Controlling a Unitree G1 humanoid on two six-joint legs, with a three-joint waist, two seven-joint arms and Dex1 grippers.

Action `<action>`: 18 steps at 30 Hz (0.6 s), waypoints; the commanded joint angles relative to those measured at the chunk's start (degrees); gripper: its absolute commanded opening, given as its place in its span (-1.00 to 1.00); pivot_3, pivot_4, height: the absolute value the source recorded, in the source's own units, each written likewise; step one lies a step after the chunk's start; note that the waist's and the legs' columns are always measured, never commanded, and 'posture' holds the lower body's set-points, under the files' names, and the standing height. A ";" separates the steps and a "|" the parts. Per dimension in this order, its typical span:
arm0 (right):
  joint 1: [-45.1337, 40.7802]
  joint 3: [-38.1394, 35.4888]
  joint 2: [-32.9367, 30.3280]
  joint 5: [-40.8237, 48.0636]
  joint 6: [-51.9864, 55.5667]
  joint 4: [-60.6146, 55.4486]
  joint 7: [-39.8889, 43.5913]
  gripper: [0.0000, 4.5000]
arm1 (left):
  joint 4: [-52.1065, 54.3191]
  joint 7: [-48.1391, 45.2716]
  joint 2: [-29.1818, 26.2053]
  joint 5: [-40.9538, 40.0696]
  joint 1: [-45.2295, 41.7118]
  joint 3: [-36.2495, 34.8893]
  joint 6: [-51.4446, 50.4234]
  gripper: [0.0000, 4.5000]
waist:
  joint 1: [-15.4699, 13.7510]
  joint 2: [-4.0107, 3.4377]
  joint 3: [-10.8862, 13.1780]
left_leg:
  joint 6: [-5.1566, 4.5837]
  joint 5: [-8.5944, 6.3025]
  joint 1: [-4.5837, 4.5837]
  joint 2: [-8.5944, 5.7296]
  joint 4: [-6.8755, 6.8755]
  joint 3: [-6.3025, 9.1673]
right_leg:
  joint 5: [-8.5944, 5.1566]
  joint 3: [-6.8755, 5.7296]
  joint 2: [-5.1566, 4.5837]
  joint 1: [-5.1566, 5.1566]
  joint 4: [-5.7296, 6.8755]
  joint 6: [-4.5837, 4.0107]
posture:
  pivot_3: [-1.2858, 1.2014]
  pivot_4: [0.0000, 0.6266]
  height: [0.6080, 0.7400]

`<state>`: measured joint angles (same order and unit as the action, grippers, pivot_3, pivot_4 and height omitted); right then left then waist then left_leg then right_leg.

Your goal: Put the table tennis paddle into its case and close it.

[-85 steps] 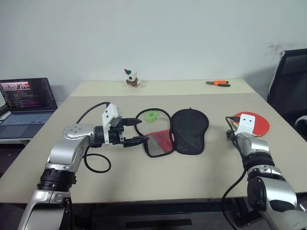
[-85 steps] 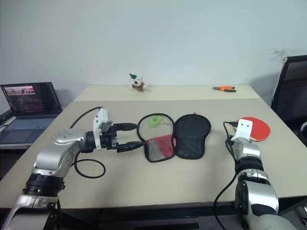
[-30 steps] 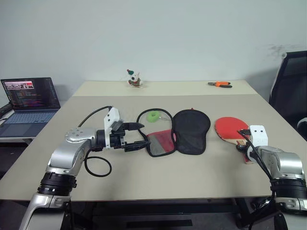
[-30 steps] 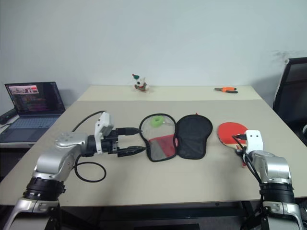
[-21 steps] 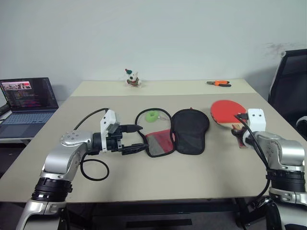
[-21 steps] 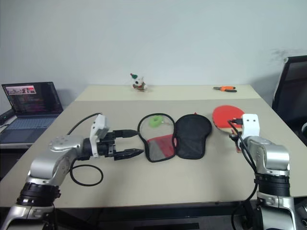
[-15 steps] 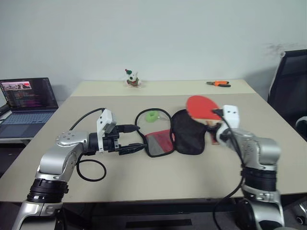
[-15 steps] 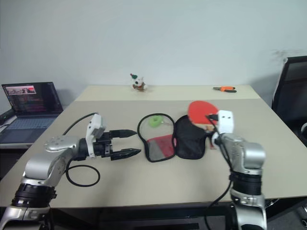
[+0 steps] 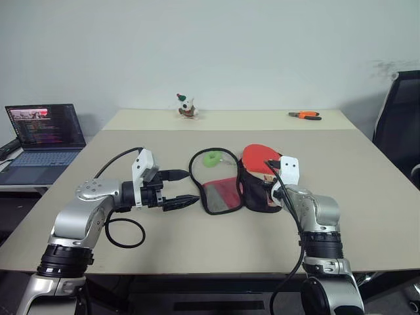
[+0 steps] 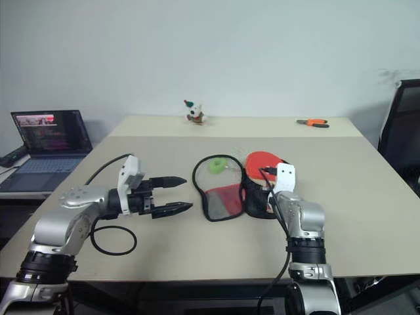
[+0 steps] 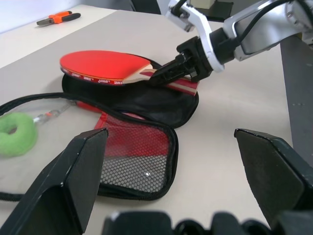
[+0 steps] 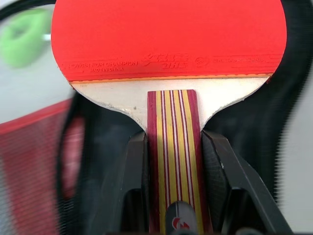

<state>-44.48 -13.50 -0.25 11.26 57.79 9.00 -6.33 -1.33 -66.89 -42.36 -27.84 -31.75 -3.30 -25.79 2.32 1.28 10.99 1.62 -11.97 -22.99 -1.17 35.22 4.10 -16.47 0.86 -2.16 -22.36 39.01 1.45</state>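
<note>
Red-faced table tennis paddle (image 11: pixel 105 66) is gripped by its striped handle in the right gripper (image 12: pixel 172 181) and held just above the case (image 9: pixel 231 186), which lies unzipped on the worktop (image 9: pixel 367 190). Left gripper (image 10: pixel 172 195) is spread wide, empty, beside the case.

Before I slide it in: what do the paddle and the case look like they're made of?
Paddle: smooth matte red rubber face with printed lettering, on a pale wooden blade whose bare wood shows at the neck; the handle looks like striped laminated wood. Case: soft black woven fabric on the open flap, with a red panel under black mesh on the other half, probably nylon. It lies limp and flat.
</note>
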 commanded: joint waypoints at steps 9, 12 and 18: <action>-2.14 0.11 0.71 -0.92 -5.06 3.03 -1.71 -0.51 | 1.77 0.33 -0.28 -0.05 -0.04 -0.91 1.04 1.00 | 0.59 0.00 0.00 | 0.00 0.00 -0.01 0.00 -0.03 -0.02 | 0.00 0.01 -0.01 -0.03 0.00 0.00 | 0.03 -0.52 1.00; -1.81 0.01 1.01 -1.09 -5.49 2.89 -2.69 -0.09 | 1.71 0.32 -0.33 0.04 -0.06 -0.89 1.08 1.00 | 0.61 0.00 0.00 | 0.00 0.00 -0.01 -0.01 -0.03 -0.01 | 0.00 0.00 -0.01 -0.03 0.01 0.00 | 0.03 -0.52 1.00; 0.62 4.51 1.49 -1.05 -3.33 -3.67 -0.81 0.81 | 1.10 2.41 -0.09 0.95 -0.52 -0.82 0.20 1.00 | 0.61 0.00 0.00 | 0.00 0.00 -0.01 0.00 -0.03 0.01 | 0.00 0.02 -0.01 -0.03 0.00 0.00 | 0.03 -0.52 1.00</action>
<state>-43.99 -11.19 1.50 10.20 54.19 10.34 -8.54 -1.30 -65.58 -42.34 -27.17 -31.59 -3.25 -25.76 2.93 1.28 10.99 1.62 -11.97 -23.00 -1.17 35.18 4.12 -16.47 0.88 -2.16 -22.39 39.02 1.45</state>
